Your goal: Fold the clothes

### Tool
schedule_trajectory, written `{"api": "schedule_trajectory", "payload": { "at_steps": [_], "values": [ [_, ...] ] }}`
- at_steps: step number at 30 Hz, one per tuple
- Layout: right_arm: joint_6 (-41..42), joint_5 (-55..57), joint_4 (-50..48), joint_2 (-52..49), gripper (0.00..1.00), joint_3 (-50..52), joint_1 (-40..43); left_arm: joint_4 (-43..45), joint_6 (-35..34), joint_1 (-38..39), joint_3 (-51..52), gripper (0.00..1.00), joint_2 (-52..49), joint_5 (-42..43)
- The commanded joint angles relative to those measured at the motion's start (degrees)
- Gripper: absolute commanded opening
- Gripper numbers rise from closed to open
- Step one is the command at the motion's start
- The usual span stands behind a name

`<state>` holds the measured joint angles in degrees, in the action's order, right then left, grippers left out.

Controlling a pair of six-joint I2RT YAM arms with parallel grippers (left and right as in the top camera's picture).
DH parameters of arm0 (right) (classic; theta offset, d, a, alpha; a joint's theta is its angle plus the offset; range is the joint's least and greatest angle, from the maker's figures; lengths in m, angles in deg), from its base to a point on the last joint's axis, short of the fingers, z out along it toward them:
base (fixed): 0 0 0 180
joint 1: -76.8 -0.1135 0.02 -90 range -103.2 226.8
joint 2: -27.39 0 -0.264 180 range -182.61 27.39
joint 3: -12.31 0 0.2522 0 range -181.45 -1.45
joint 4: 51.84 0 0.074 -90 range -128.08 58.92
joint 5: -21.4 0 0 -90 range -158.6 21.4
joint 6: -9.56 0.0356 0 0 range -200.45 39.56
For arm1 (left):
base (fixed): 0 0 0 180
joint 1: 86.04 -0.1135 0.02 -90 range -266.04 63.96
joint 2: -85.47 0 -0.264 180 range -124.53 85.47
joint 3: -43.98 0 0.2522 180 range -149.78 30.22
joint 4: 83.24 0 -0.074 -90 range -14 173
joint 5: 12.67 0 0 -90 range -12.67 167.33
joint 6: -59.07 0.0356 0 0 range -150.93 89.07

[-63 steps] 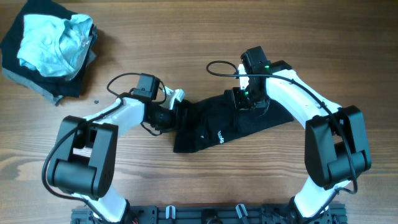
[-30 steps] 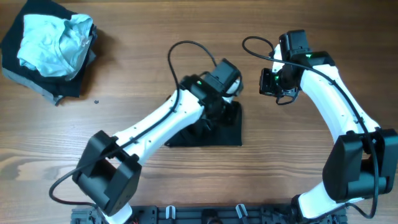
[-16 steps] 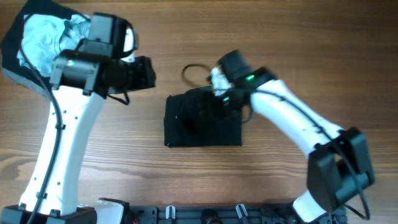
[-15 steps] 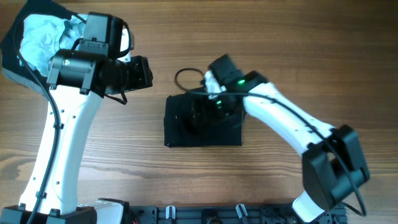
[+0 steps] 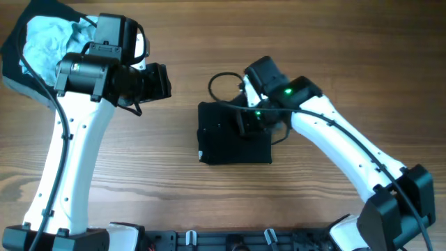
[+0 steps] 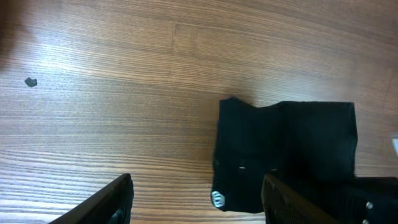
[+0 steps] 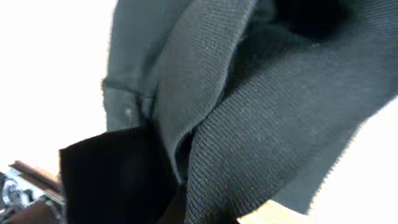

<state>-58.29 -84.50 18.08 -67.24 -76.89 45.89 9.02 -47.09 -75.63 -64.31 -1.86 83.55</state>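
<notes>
The right pincer (image 5: pixel 249 120) is at part of the rectangular folded black knitted garment (image 5: pixel 226 143). Its wrist view shows only bunched black cloth, so apart or clamped cannot be told. The garment lies partly lifted at the centre of the wooden tabletop (image 5: pixel 327 42). The left pincer (image 5: pixel 159 81) hangs above the tabletop, left of the garment, fingers wide apart and empty. A crumpled light-blue garment (image 5: pixel 52 45) rests on a dark cloth (image 5: pixel 17 73) at the far left corner. Judged step: finishing this fold. The next move calls for lifting clear without dragging the fold, then fetching the light-blue garment.
</notes>
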Motion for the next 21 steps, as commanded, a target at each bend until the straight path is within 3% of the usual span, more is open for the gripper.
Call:
{"api": "schedule_trajectory", "payload": {
  "at_steps": [1,4,5,9,10,12,14,15,17,19,21],
  "values": [
    [-1.0,5.8,2.7,0.2,0.04,0.2,2.3,0.0,1.2,-0.2,-0.3,0.66,-1.2,-0.5],
    [-1.0,6.1,3.7,-0.3,0.04,0.9,3.1,0.0,1.2,-0.2,-0.3,0.66,-1.8,-0.5],
    [-1.0,6.1,4.2,-0.8,0.09,2.0,3.1,0.0,1.2,-0.2,-0.3,0.66,-1.9,-0.5],
    [2.1,10.2,6.1,-0.9,0.51,5.5,3.6,-0.7,1.2,-0.1,-0.3,0.66,-2.0,-0.5],
    [6.8,14.7,8.3,-0.6,0.55,5.4,4.5,-1.1,1.5,-0.1,-0.3,0.65,-2.0,-0.5],
    [3.1,13.2,7.3,0.9,0.55,4.8,5.6,-1.9,2.5,-0.2,-0.3,0.65,-2.0,-0.5],
    [-8.8,1.5,1.7,4.3,0.55,4.1,5.4,-2.0,2.5,-0.2,-0.3,0.65,-2.0,-0.5],
    [-10.5,-5.7,-2.7,5.9,0.55,4.1,5.3,-1.9,2.5,-0.2,-0.3,0.65,-2.0,-0.5],
    [-8.3,-9.9,-7.5,5.6,0.55,4.2,4.9,-2.0,2.5,-0.2,-0.3,0.65,-2.0,-0.5],
    [-6.5,-9.6,-11.8,1.5,0.21,5.6,3.3,-2.0,2.5,-0.2,-0.3,0.65,-2.0,-0.5],
    [-5.3,-9.2,-13.1,-4.2,0.15,7.4,2.3,-2.0,2.5,-0.2,-0.3,0.63,-2.0,0.6]
  ]
}}
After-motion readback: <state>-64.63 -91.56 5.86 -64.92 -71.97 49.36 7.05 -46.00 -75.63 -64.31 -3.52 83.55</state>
